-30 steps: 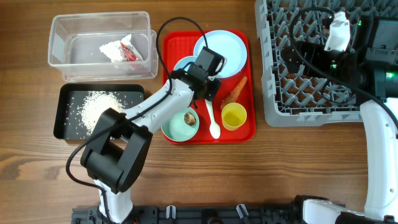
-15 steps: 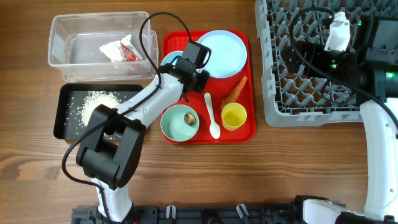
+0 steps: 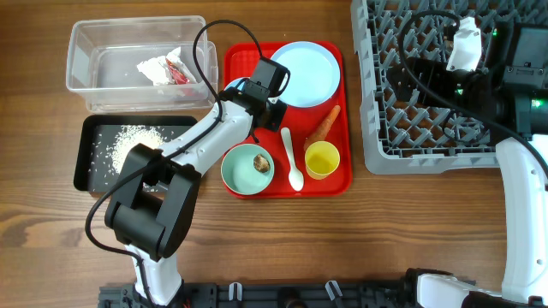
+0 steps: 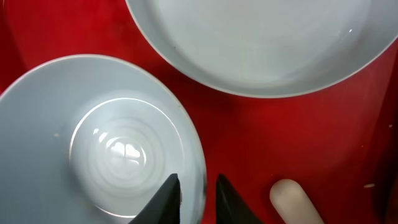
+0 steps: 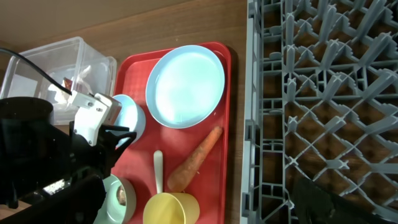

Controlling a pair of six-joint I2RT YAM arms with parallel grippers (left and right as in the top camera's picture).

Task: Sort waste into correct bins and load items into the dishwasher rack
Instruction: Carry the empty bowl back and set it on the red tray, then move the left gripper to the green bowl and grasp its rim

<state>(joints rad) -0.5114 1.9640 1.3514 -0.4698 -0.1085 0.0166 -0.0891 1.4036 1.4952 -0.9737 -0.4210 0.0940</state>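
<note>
Overhead shows the left arm stretched onto the red tray [image 3: 336, 175]. From the left wrist camera, the left gripper [image 4: 198, 190] is released, fingers a little parted. One finger sits inside the pale-blue bowl [image 4: 93, 124] and one outside, astride its rim, with a sliver showing on each side. Just ahead lies the pale-blue plate [image 4: 261, 43], near the bowl but apart. The white spoon [image 4: 292, 199] tip shows just right of the gripper. The right gripper [image 5: 326, 199] hangs over the grey rack [image 5: 323, 81]. Only a dark edge of it shows, but it is released.
</note>
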